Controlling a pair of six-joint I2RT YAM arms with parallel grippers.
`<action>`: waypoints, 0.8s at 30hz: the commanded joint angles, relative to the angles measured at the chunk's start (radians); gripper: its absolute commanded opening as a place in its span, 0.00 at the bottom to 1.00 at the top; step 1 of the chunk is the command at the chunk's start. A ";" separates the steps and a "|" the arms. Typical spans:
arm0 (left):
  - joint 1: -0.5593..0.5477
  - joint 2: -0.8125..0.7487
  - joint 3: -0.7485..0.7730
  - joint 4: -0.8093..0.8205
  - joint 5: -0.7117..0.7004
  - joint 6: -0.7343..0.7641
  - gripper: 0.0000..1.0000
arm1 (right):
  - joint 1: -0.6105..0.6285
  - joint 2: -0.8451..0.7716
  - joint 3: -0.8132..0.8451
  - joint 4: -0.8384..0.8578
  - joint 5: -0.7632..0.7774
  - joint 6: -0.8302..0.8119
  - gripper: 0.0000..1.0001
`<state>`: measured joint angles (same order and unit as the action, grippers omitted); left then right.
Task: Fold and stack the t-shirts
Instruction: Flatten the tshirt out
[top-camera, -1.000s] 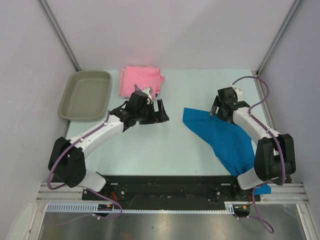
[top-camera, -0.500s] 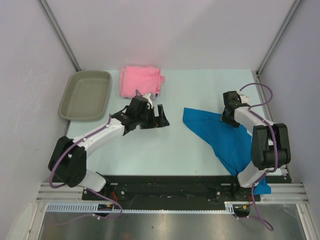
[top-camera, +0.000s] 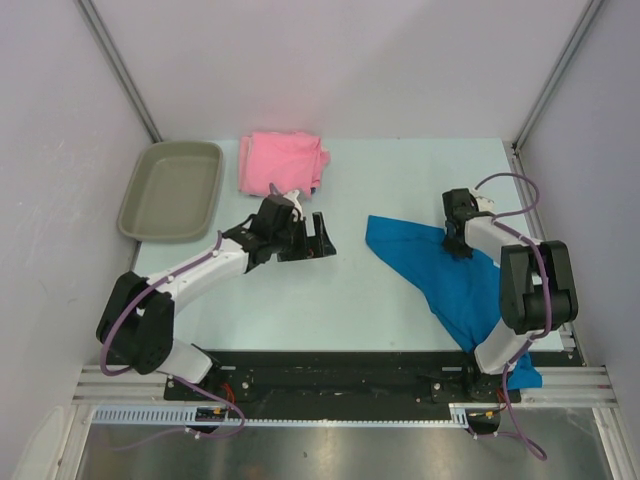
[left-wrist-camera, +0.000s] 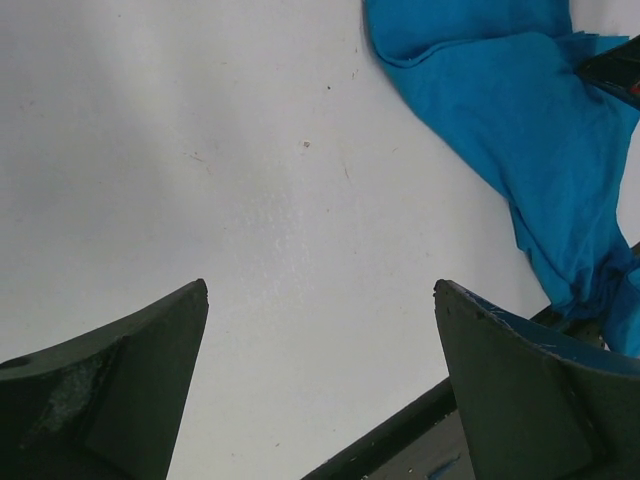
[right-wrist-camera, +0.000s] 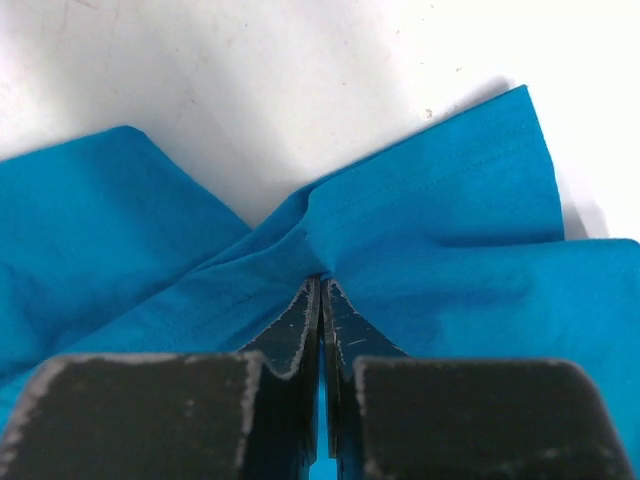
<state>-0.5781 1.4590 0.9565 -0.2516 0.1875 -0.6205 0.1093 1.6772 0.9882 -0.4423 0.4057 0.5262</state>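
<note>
Under the right tool (top-camera: 455, 238), a pinch of the blue t-shirt (top-camera: 450, 275); the job looks about half done.

From above, the pink t-shirt (top-camera: 283, 160) lies folded beyond the left tool (top-camera: 325, 232), next to the tray (top-camera: 130, 205), so I judge that one finished. The blue t-shirt sprawls unfolded from the right tool back toward that arm's base, and it is not yet folded or stacked with the pink one. The left arm stretches long and low over the bench (top-camera: 330, 290), while the right arm is doubled back tightly, its tool down at the shirt's far edge. At the left wrist, spread fingers (left-wrist-camera: 120, 390) frame bare bench and hold nothing, with blue cloth ahead and to the right. At the right wrist, the fingers (right-wrist-camera: 290, 335) are pressed together on a raised tuck of blue cloth at their tips, beside a hemmed edge.
</note>
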 joint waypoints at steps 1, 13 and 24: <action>0.006 -0.040 -0.021 0.025 0.006 0.011 1.00 | 0.021 -0.008 -0.006 0.025 0.013 0.012 0.00; 0.044 -0.198 -0.041 -0.060 -0.049 0.030 1.00 | 0.485 -0.338 0.184 -0.099 0.140 -0.042 0.00; 0.096 -0.437 -0.093 -0.163 -0.137 0.038 1.00 | 1.164 -0.242 0.194 -0.288 0.084 0.144 0.00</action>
<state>-0.4938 1.0863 0.8772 -0.3710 0.0967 -0.6033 1.1381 1.3510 1.1767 -0.6548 0.5579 0.5896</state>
